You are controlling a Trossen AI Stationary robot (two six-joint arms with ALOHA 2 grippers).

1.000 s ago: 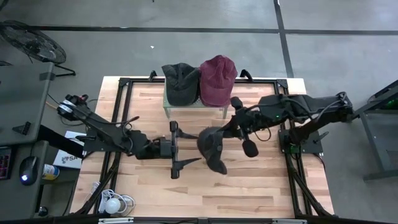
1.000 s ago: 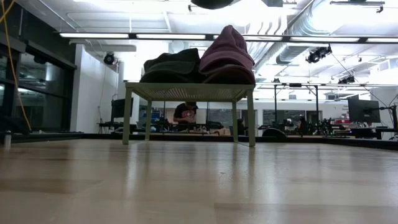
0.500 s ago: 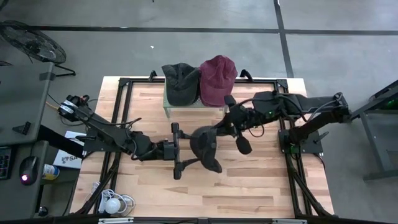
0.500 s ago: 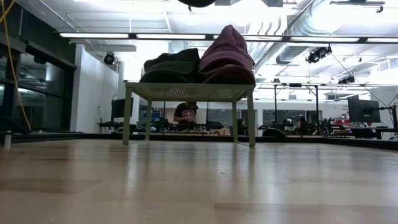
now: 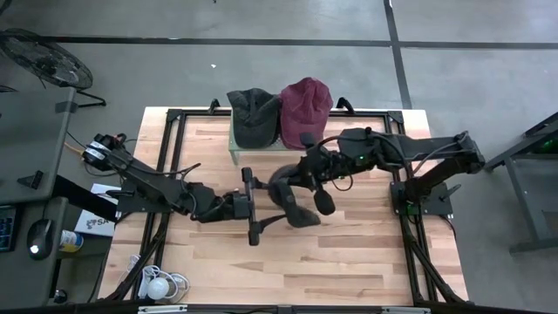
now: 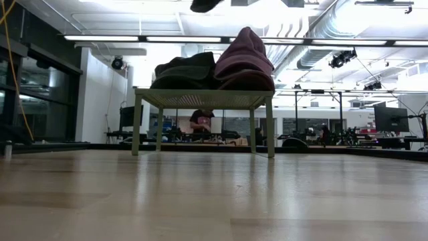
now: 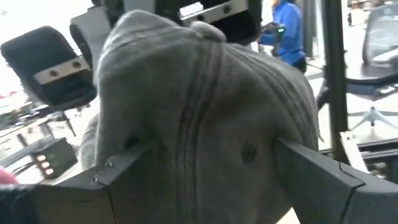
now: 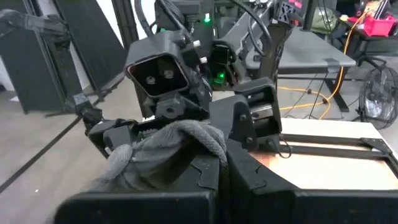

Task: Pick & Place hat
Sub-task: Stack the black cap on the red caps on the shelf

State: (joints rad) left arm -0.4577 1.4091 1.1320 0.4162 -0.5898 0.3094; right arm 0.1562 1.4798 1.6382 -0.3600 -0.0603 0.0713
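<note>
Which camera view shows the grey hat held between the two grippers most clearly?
The left wrist view: the grey hat fills it. The high view shows it small, the right wrist view a fold only, the low view perhaps an edge.

both dark arms reach inward and meet above the middle of the counter (image 5: 366,262). the left tool (image 5: 254,207) points toward the right arm, its two fingers (image 7: 314,174) spread wide on either side of the grey hat (image 5: 292,199). the right tool (image 5: 301,179), arm stretched high from the counter's right side, pinches the hat's fabric (image 8: 180,140) between closed fingers.
</note>
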